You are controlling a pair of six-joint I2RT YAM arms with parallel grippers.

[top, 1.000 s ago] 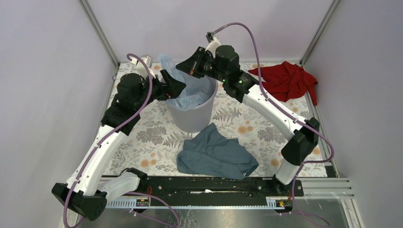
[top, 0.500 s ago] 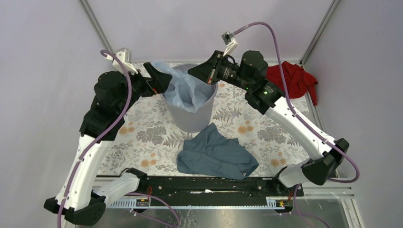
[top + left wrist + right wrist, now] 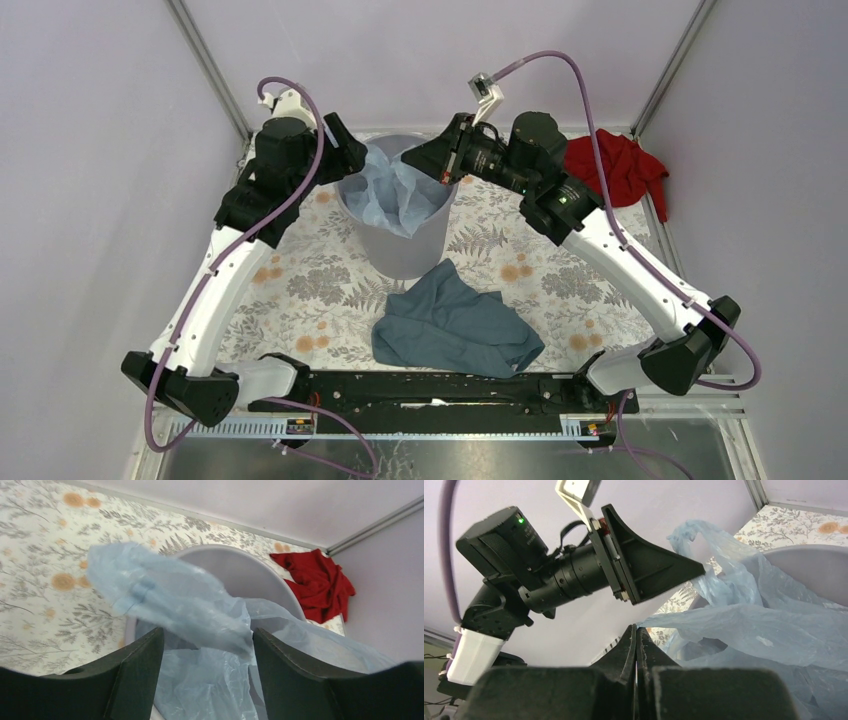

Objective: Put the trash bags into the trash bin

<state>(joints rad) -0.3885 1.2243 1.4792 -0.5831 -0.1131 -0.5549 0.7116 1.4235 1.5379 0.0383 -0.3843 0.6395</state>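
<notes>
The light-grey trash bin [image 3: 400,250] stands at the back middle of the flowered mat. The pale-blue trash bag [image 3: 393,193] is bunched in its mouth, crinkled and spilling a little over the rim [image 3: 235,555]. My left gripper [image 3: 352,160] hovers at the bin's back-left rim. It is open [image 3: 207,632], and a blurred flap of the bag [image 3: 170,595] crosses just beyond its fingertips. My right gripper [image 3: 410,160] reaches over the bin's back right, shut [image 3: 636,627] with a taut edge of the bag [image 3: 734,625] running from its tips.
A slate-blue cloth [image 3: 455,325] lies crumpled on the mat just in front of the bin. A red cloth [image 3: 615,165] sits in the back right corner, behind the right arm. Lilac walls and metal frame posts close in the back and sides.
My left gripper lifted off the bin's left side and swung to its back-left rim. My right arm drew back to the right, then slowed. The bag's raised flap sank toward the bin.
</notes>
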